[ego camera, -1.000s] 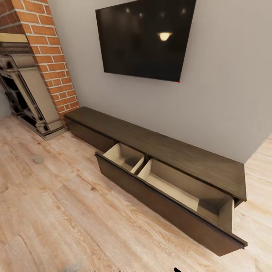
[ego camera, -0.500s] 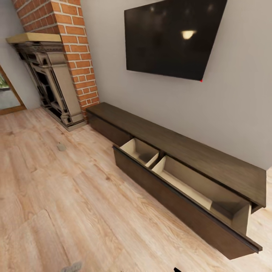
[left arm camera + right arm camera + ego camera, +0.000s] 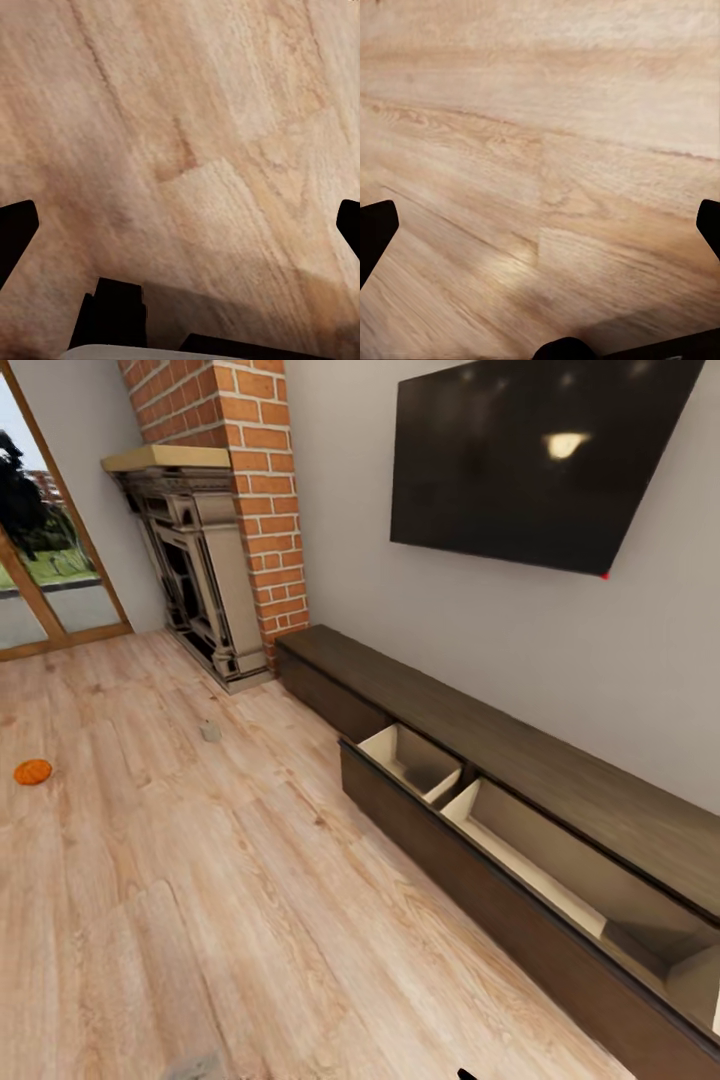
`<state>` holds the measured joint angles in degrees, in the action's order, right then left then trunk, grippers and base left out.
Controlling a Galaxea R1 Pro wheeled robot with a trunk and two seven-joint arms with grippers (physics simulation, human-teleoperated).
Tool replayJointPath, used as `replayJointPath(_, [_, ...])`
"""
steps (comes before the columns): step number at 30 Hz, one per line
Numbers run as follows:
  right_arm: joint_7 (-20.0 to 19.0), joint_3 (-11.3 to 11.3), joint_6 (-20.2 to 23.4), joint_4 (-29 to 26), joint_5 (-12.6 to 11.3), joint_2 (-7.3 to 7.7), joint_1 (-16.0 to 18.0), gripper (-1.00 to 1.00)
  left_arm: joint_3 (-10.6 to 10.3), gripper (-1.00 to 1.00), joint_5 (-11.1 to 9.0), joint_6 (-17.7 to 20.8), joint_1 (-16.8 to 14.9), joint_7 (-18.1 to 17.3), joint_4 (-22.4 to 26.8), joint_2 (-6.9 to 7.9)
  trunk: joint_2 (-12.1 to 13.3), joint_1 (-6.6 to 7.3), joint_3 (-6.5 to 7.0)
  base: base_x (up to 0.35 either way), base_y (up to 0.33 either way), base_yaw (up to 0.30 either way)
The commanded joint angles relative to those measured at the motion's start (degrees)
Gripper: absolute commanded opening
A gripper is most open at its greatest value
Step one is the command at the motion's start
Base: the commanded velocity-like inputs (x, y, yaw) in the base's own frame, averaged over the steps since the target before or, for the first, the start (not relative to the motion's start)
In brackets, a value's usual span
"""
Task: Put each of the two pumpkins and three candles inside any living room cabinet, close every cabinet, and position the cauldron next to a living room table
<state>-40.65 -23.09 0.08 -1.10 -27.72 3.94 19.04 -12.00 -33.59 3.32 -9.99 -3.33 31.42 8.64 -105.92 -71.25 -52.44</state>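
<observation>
While the robot faces the living room wall, one long, low dark-brown cabinet (image 3: 560,780) runs along the base of that wall under one black television (image 3: 540,455). One wide drawer (image 3: 520,850) of the cabinet stands pulled out over the floor, and its pale beige inside is split by a divider into two compartments, a short one nearer the fireplace and a long one beyond it; both look bare. The cabinet section toward the fireplace is shut flush.

One pumpkin (image 3: 33,771) sits on the wooden floor (image 3: 200,920) at the far left of the head view, well apart from the cabinet and near the glass door (image 3: 40,560). One small grey object (image 3: 210,731) lies on the floor between the pumpkin and the cabinet; it is too small to identify. One fireplace (image 3: 195,575) stands against one brick column (image 3: 250,470).

Each wrist view looks down at bare floorboards. The left gripper (image 3: 180,225) has its two dark fingertips at opposite edges of its picture, spread wide and holding nothing. The right gripper (image 3: 540,225) is the same, released and empty.
</observation>
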Motion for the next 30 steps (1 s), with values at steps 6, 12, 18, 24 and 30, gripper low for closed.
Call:
replayJointPath(6, [-0.2, -0.1, 0.0, 0.0, -0.1, -0.08, 0.0, 1.00, -0.3, 1.00, -0.4, 0.1, 0.0, 0.0, 0.0, -0.27, 0.0, 0.01, -0.22, 0.000, 0.000, 0.279])
replayJointPath(12, [-0.3, -0.1, 0.0, 0.0, -0.1, -0.31, 0.0, 1.00, -0.3, 1.00, -0.5, -0.5, 0.0, 0.0, 0.0, -0.54, 0.0, 0.01, -0.39, 0.000, 0.000, 0.279])
replayJointPath(18, [-0.2, -0.1, 0.0, 0.0, -0.1, -0.45, 0.0, 1.00, -0.3, 1.00, -0.4, -0.5, 0.0, 0.0, 0.0, -0.64, 0.0, 0.01, -0.56, 0.000, 0.000, 0.279])
replayJointPath(24, [-0.2, -0.1, 0.0, 0.0, -0.1, -0.47, 0.0, 1.00, -0.3, 1.00, -0.4, -0.5, 0.0, 0.0, 0.0, -0.64, 0.0, 0.01, -0.74, 0.000, 0.000, 0.279])
replayJointPath(30, [-0.2, -0.1, 0.0, 0.0, -0.1, -0.63, 0.0, 1.00, -0.3, 1.00, -0.4, -0.5, 0.0, 0.0, 0.0, -0.64, 0.0, 0.01, -0.91, 0.000, 0.000, 0.279])
